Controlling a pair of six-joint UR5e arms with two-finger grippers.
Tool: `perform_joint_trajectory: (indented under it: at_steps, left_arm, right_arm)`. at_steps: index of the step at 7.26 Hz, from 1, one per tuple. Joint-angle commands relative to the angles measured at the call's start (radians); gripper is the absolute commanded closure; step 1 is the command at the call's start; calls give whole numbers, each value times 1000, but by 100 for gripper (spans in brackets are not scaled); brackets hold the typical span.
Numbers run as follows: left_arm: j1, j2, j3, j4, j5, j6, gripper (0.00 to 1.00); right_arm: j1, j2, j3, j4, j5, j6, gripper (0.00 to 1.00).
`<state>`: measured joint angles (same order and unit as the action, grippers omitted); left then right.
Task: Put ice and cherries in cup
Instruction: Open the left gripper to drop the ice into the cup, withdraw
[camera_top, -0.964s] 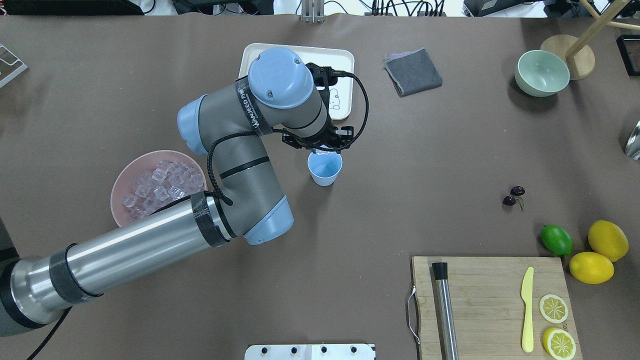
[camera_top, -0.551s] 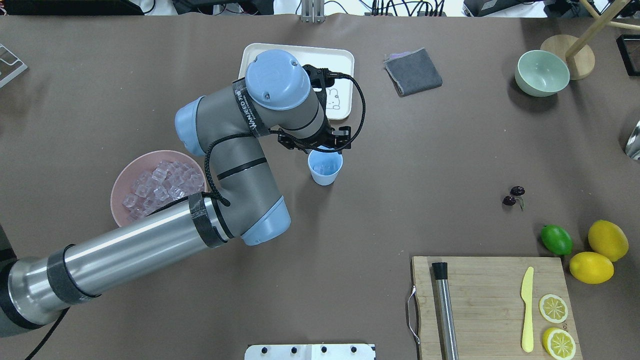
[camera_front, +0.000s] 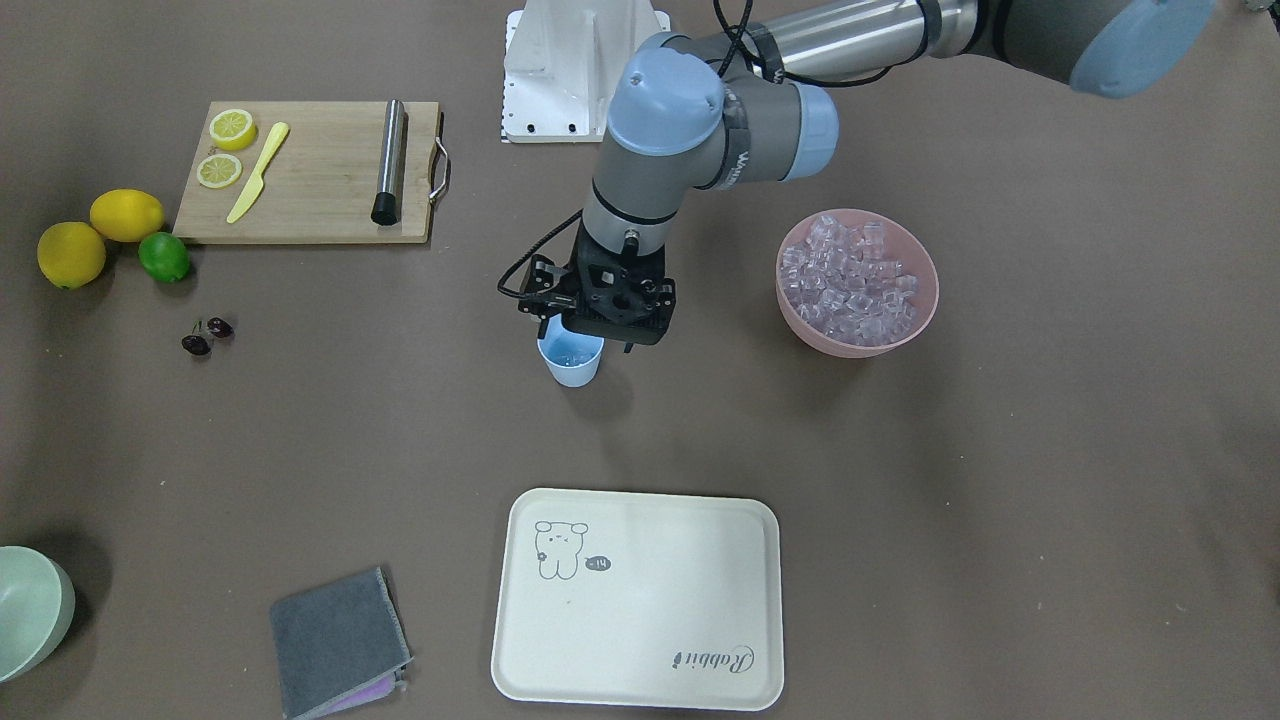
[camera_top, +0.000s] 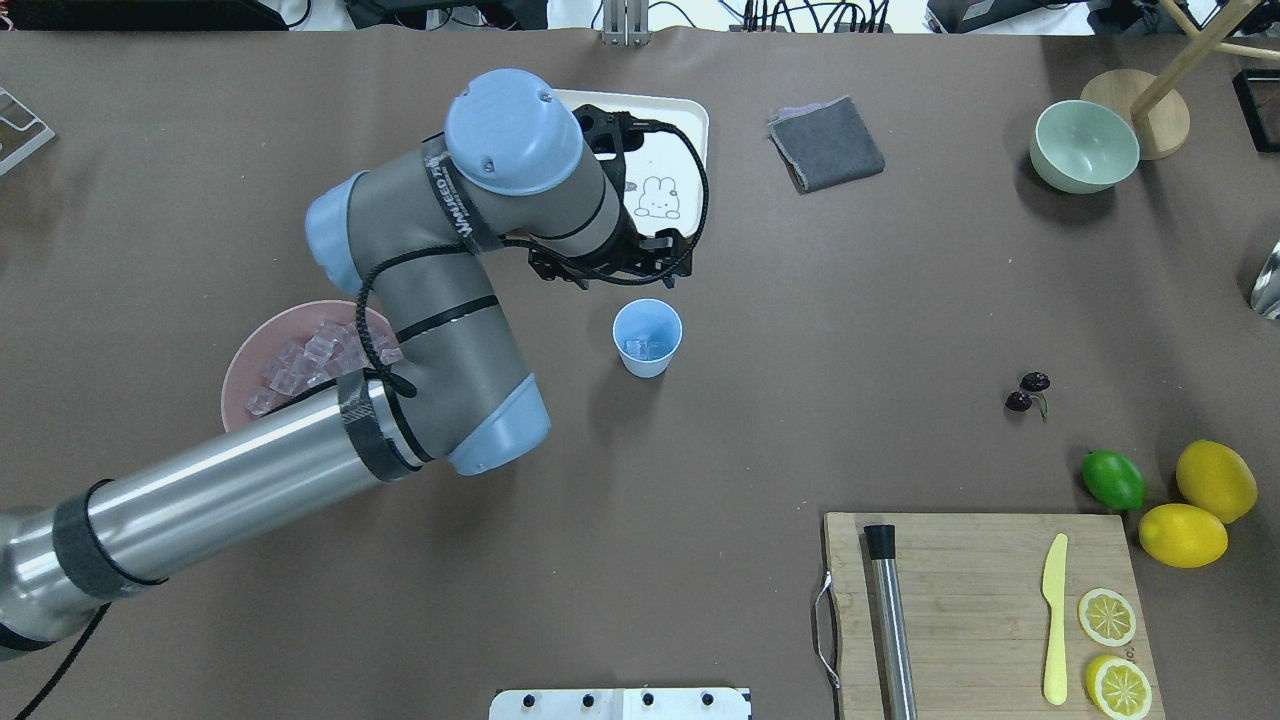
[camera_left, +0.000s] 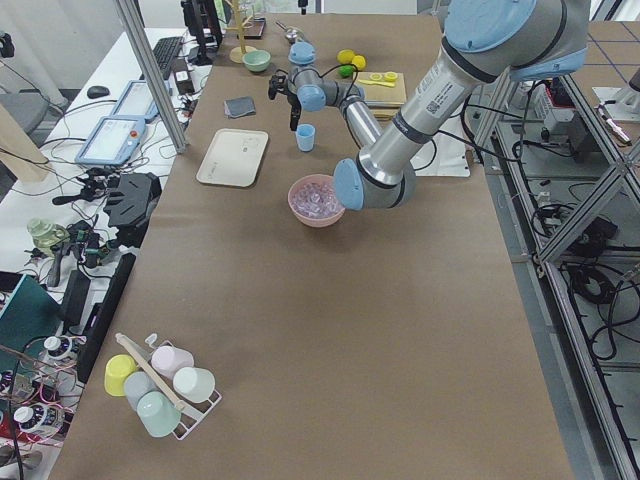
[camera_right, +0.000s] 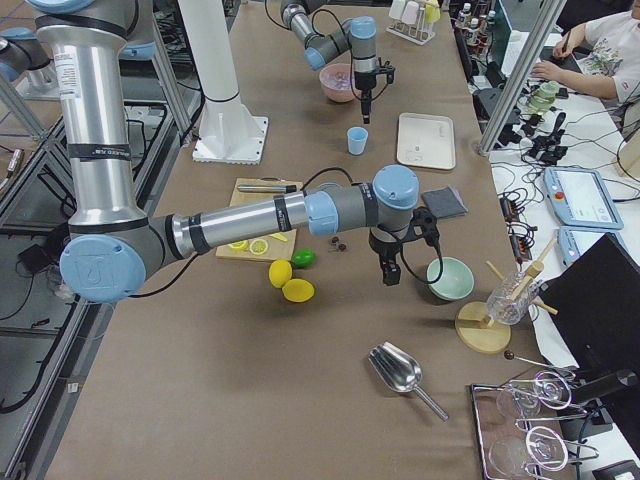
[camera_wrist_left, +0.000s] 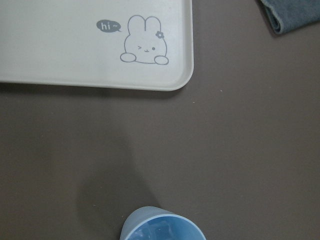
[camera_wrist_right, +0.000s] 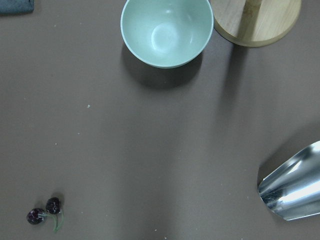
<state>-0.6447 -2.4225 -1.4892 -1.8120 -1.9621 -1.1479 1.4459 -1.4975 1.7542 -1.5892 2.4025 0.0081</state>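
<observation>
The light blue cup (camera_top: 647, 338) stands upright mid-table with a clear ice cube (camera_top: 640, 347) lying in it. It also shows in the front view (camera_front: 571, 362) and at the bottom edge of the left wrist view (camera_wrist_left: 162, 226). My left gripper (camera_front: 590, 338) hangs just beside the cup on the tray side, open and empty. More ice (camera_top: 310, 360) fills the pink bowl (camera_front: 858, 345), partly hidden under my left arm. The dark cherries (camera_top: 1028, 392) lie on the table far right, apart from everything. My right gripper (camera_right: 391, 275) hovers near them; it is open.
A cream tray (camera_top: 670, 130) lies behind the cup, a grey cloth (camera_top: 826, 142) to its right. A pale green bowl (camera_top: 1084, 146) and a wooden stand are at back right. A lime (camera_top: 1113, 480), lemons, a cutting board (camera_top: 980, 600) and a metal scoop (camera_wrist_right: 292, 187) sit on the right.
My left gripper was right over the cup with an ice cube. It has let the cube drop into the cup and moved back and left, toward the tray.
</observation>
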Motion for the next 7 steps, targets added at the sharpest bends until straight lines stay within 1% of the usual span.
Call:
perform_joint_trajectory:
  at_steps: [1, 2, 3, 4, 5, 6, 7]
  left_arm:
    - [-119, 162, -116, 3, -95, 83, 2]
    - [-183, 260, -172, 3, -128, 141, 2]
    - [-235, 392, -254, 2, -173, 181, 2]
    - [-248, 528, -358, 0, -179, 183, 2]
    - [-247, 581, -385, -7, -172, 188, 2]
    - [-212, 580, -343, -13, -158, 192, 3]
    - [-178, 582, -347, -35, -128, 179, 3]
  right_arm:
    - [-45, 5, 7, 0, 1, 0, 0]
    - [-56, 9, 8, 0, 3, 0, 0]
    - [-73, 16, 2, 5, 1, 1, 0]
    - [-76, 16, 7, 6, 3, 24, 0]
    - [-76, 16, 20, 8, 4, 45, 0]
    - [-76, 14, 19, 8, 4, 58, 0]
    - [-76, 14, 22, 8, 4, 58, 0]
